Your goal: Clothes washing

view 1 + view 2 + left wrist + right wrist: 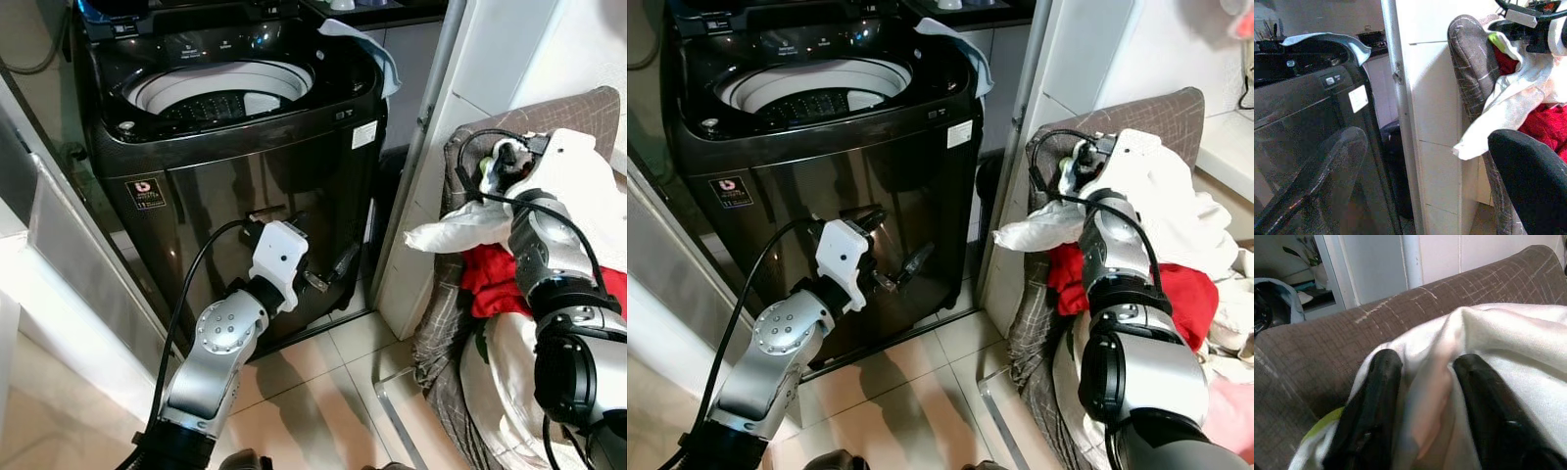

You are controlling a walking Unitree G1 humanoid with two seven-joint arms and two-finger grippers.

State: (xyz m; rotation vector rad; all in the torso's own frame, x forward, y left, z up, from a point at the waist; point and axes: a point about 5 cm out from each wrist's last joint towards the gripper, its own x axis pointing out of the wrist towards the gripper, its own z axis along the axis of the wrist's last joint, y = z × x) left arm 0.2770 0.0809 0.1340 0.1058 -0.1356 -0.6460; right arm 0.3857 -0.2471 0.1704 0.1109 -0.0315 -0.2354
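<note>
A dark top-loading washing machine [225,176] stands ahead with its lid up and its drum [220,93] exposed. To the right, a brown checked laundry hamper [441,323] holds a white garment [460,230] and a red garment [495,279]. My right gripper [500,162] is at the top of the pile inside the hamper. In the right wrist view its fingers [1376,396] pinch a fold of the white garment [1498,333]. My left gripper [318,245] hovers low in front of the washer's front panel, open and holding nothing.
A white door frame and wall panel [431,147] stands between washer and hamper. A light blue cloth [377,49] lies on the washer's back right corner. A white panel [59,245] borders the left side. Tiled floor [323,382] lies below.
</note>
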